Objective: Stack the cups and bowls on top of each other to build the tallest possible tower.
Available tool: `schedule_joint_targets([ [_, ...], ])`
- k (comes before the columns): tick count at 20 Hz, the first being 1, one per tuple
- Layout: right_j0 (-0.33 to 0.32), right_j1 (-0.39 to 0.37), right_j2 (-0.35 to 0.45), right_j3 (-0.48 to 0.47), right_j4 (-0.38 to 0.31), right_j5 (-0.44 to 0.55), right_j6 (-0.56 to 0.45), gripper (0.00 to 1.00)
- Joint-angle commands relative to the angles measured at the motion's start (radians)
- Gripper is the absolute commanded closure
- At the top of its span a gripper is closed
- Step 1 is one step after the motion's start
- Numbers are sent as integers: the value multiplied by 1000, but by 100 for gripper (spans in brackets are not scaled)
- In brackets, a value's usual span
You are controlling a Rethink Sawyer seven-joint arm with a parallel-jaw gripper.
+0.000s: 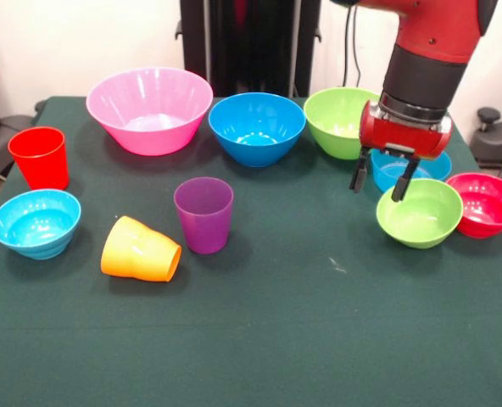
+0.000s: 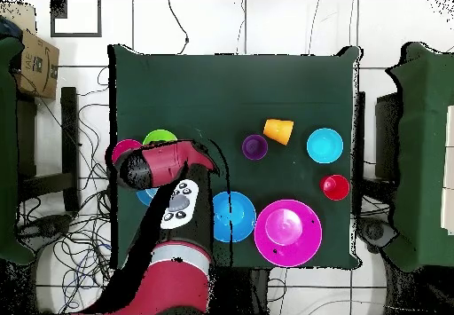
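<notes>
My gripper (image 1: pixel 382 179) is open and empty, hanging just over the left rim of the small lime green bowl at the right. A small blue bowl and a small red bowl (image 1: pixel 487 204) sit beside it. At the back stand the big pink bowl (image 1: pixel 149 110), the mid-sized blue bowl (image 1: pixel 257 128) and the mid-sized lime green bowl (image 1: pixel 337 121). The purple cup (image 1: pixel 203 214) stands upright in the middle. The orange cup (image 1: pixel 140 250) lies on its side. The red cup (image 1: pixel 39 158) and the light blue bowl (image 1: pixel 35 223) are at the left.
In the overhead view the arm (image 2: pixel 170 192) covers the gripper and most of the small blue bowl. The green table (image 1: pixel 259 339) has open cloth along its front. A cardboard box (image 2: pixel 34 61) and cables lie off the table.
</notes>
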Motion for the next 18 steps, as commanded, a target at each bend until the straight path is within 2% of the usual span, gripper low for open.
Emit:
schedule_joint_targets([
  [1,13,114,57,-52,0,9,84,0],
  [9,31,154,44,-81,3,-6,95,0],
  [18,42,162,53,-103,23,12,98,0],
])
